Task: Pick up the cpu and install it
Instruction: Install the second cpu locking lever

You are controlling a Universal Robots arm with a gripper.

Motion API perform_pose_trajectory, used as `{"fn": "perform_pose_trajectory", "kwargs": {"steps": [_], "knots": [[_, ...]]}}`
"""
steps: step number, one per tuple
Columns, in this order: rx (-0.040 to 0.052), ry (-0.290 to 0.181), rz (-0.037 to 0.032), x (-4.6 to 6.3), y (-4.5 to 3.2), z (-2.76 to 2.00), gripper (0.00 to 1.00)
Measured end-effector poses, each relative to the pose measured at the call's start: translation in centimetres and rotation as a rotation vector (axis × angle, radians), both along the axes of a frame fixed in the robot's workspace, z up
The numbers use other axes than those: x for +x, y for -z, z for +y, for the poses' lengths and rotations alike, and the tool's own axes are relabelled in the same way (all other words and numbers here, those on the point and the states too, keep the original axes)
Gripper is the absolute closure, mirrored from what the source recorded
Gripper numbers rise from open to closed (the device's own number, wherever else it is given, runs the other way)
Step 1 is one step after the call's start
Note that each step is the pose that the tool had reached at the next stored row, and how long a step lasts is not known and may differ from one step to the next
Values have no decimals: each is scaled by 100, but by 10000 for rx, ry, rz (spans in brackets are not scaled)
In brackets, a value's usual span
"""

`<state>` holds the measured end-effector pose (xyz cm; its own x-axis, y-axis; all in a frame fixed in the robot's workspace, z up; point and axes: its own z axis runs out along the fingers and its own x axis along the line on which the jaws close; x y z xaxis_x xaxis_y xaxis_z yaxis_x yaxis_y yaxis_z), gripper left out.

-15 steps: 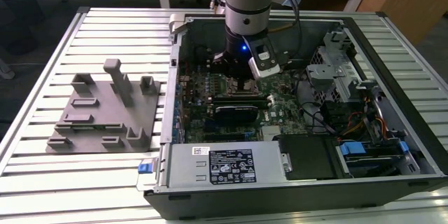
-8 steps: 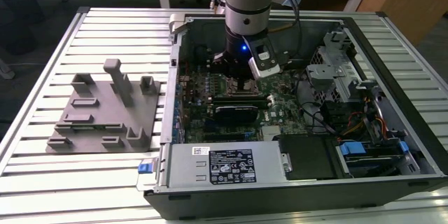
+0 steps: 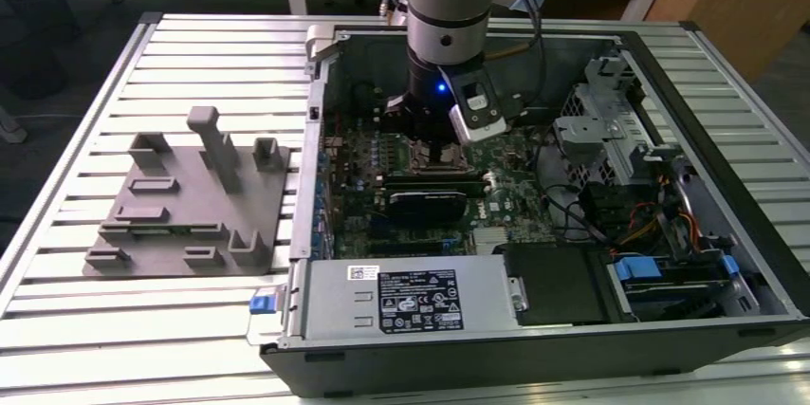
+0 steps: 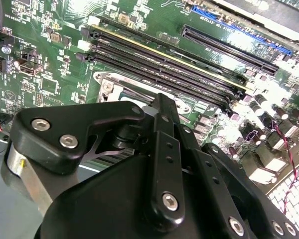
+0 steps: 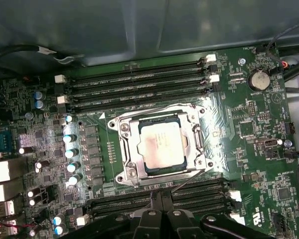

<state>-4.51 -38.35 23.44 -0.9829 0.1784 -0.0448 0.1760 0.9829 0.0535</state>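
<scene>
Already the cpu [image 5: 159, 144] sits in the motherboard socket [image 5: 127, 172], its silver-grey top framed by the metal bracket, so by my reading the placing step is done. In the exterior view the tool [image 3: 437, 154] hangs just above that socket inside the open computer case [image 3: 658, 82] on the bench [image 3: 165, 54]. Its jaws are shut; it seems to carry nothing. Any further move calls for keeping clear of the memory slots [image 5: 134, 87] beside the socket.

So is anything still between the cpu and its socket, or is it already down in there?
Nothing visible stands between them. In the first wrist view the cpu lies flat inside the socket frame on the motherboard, with the gripper hanging beside it.
</scene>
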Motion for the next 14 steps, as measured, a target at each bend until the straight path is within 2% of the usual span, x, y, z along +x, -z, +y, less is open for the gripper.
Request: {"fn": "perform_pose_trajectory", "kwargs": {"steps": [4,7,10,14], "knots": [[4,-1,0,0,0,0,89],[62,-2,0,0,6,-2,89],[75,-1,1,0,7,-3,89],[220,-2,0,0,7,-28,89]]}}
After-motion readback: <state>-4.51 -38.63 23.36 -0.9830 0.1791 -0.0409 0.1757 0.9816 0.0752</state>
